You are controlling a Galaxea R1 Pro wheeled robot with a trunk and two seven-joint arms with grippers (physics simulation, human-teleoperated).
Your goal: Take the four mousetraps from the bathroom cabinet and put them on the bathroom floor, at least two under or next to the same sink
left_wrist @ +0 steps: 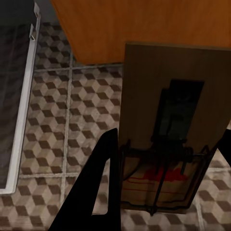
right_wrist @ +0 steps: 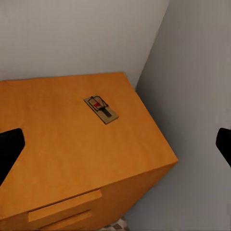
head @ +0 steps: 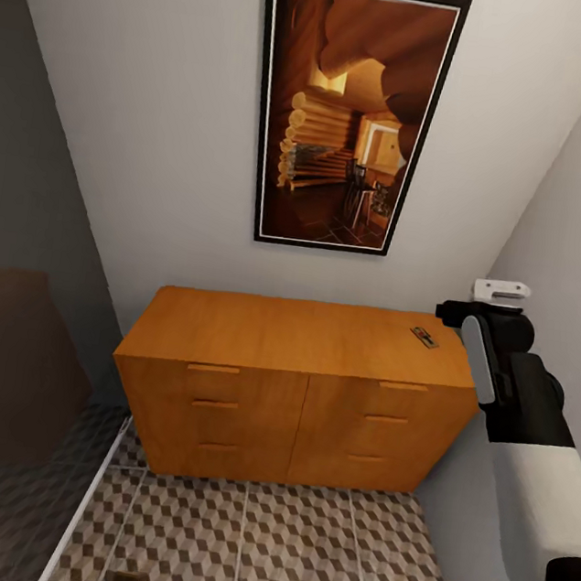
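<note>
- Low orange-brown wooden cabinet (head: 295,388) with bar-handled drawers, standing against the grey wall on the cube-patterned tiled bathroom floor (head: 291,549).
- One small tan wooden mousetrap (head: 423,337) lying flat on the cabinet top near its right rear corner.
- Right gripper (right_wrist: 120,149): jaws spread wide, empty, above the cabinet top.
- Left gripper (left_wrist: 166,187): jaws clamped on a second mousetrap (left_wrist: 168,120), held over the floor.

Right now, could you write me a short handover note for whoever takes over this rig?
Left gripper: shut on a mousetrap, held above the bathroom floor beside the cabinet.
Right gripper: open, empty, above the cabinet top.
One mousetrap on the cabinet sits near its right rear corner.
Done: one trap lifted. Left: set it on the floor, fetch the one on top; the other two I cannot account for, and no sink in sight.
</note>
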